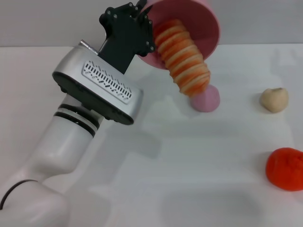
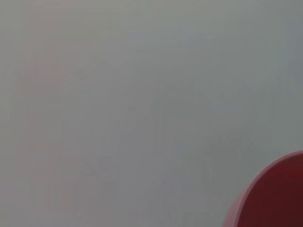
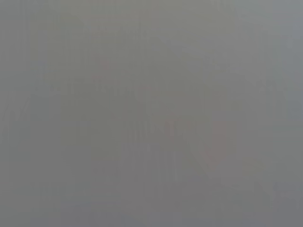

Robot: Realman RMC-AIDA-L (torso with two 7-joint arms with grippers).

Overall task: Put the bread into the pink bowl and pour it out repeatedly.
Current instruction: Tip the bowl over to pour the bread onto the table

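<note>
My left gripper (image 1: 144,21) holds the pink bowl (image 1: 206,28) by its rim, lifted above the table and tipped on its side with its mouth facing the camera. The bread (image 1: 183,59), striped orange and cream, slides out of the bowl, its lower end hanging over a small pink ball (image 1: 206,99). The left wrist view shows only an edge of the pink bowl (image 2: 274,194) against a grey background. The right gripper is out of view, and the right wrist view shows nothing clear.
On the white table (image 1: 189,165) a small beige lump (image 1: 274,99) lies at the right and a red-orange lump (image 1: 285,169) lies nearer the front right. My left arm (image 1: 71,127) crosses the left half of the table.
</note>
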